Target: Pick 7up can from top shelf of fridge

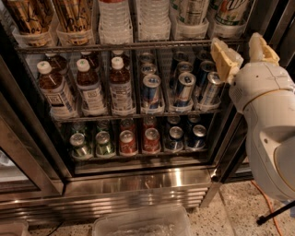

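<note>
The fridge (138, 184) stands open in front of me, with a ribbed steel base. The top shelf (115, 47) is a dark wire rack with clear trays. The 7up can (229, 10) stands at its right end; only the lower part shows, silver-white with green lettering and an orange spot. Another pale can (191, 10) stands to its left. My gripper (244, 50) is open and empty, fingers pointing forward and slightly up. It is at the right end of the rack, just below and slightly right of the 7up can, not touching it.
Bottles (87, 87) and slim blue-and-silver cans (184, 87) fill the middle rack. Small green, red and dark blue cans (124, 140) fill the lower rack. A clear plastic bin (143, 223) lies on the floor in front. The black door frame (281, 23) is right of the gripper.
</note>
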`<action>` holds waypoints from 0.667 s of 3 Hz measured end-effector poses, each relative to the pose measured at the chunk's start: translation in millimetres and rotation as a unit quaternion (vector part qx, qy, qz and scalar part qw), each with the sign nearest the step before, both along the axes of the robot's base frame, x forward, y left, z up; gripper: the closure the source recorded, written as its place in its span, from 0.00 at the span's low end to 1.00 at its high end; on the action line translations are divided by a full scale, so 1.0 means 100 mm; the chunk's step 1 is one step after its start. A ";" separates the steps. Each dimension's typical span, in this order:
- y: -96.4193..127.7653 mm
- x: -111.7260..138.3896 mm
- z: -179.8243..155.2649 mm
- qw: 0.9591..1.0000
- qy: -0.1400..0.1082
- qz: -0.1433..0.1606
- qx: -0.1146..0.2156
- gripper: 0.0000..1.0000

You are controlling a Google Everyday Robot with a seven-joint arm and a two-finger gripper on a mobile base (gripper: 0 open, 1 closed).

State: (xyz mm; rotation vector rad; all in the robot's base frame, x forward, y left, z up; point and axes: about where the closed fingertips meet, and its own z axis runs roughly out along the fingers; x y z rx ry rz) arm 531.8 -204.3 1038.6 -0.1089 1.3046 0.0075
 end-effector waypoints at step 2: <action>-0.08 0.25 0.16 1.000 -0.015 -0.001 -0.011 0.32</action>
